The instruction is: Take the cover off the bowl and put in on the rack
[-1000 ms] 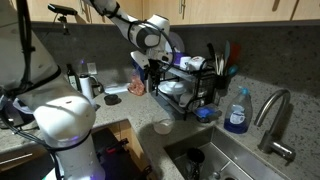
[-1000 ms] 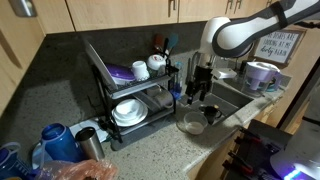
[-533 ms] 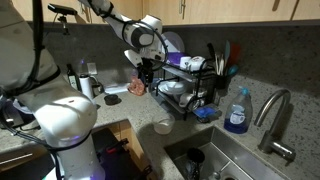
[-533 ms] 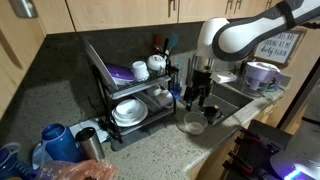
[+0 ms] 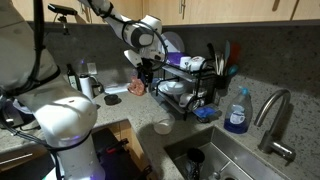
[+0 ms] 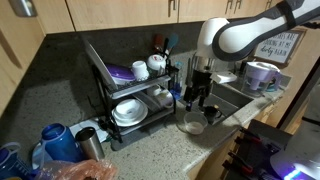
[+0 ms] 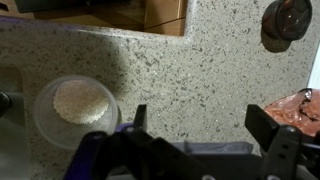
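Bowl [image 7: 75, 108], small, clear and round, stands upright and mouth-up on the speckled counter [image 7: 190, 70] near the sink [image 5: 215, 155], showing a pale whitish disc at its middle; I cannot tell whether that disc is its cover or what it holds, and being round it has no long axis. The rack [image 6: 130, 95] holds white cups [image 6: 142, 68] and a leaning purple plate [image 6: 120, 73] on its upper tier, stacked white dishes [image 6: 128, 112] below, and upright utensils [image 5: 218, 58] in its side holder. The gripper [image 7: 200, 130] hangs above the counter with its fingers [image 7: 140, 118] spread apart and nothing between them, clear of the bowl.
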### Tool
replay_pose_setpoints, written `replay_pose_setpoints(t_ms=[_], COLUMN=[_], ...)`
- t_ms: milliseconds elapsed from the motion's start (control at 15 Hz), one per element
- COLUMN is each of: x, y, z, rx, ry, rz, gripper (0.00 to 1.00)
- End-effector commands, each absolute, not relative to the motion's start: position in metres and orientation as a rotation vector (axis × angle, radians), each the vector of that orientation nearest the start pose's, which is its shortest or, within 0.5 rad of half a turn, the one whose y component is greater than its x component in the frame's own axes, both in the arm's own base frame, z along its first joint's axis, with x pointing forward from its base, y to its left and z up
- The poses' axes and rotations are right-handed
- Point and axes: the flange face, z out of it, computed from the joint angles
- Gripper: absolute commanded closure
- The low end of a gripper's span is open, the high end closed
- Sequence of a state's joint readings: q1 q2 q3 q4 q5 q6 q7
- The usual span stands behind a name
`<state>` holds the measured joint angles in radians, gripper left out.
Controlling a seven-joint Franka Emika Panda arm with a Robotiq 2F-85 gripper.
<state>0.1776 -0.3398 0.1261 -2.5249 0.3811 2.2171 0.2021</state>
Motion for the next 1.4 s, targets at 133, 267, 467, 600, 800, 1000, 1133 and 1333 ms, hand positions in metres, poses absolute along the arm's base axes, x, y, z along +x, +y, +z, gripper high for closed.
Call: replay_pose_setpoints(t_ms=[133, 267, 467, 600, 800, 1000, 1133, 1333], x=[0.39, 0.383, 0.37, 0.363, 0.355, 0.348, 0.343, 0.339], y=[0.161, 0.171, 0.193, 0.209, 0.232, 0.255, 0.269, 0.288], z=[0.394, 0.39, 0.384, 0.381, 0.375, 0.366, 0.364, 0.361], rx=[-2.865, -2.845, -2.801, -2.774, -2.744, -2.703, -2.668, -2.614], ry=[0.183, 0.185, 0.193, 0.191, 0.198, 0.133, 0.1, 0.046], rz=[0.061, 0.083, 0.133, 0.175, 0.233, 0.278, 0.262, 0.202], gripper=[0.0, 0.0, 0.0, 0.0, 0.0, 0.0, 0.0, 0.0])
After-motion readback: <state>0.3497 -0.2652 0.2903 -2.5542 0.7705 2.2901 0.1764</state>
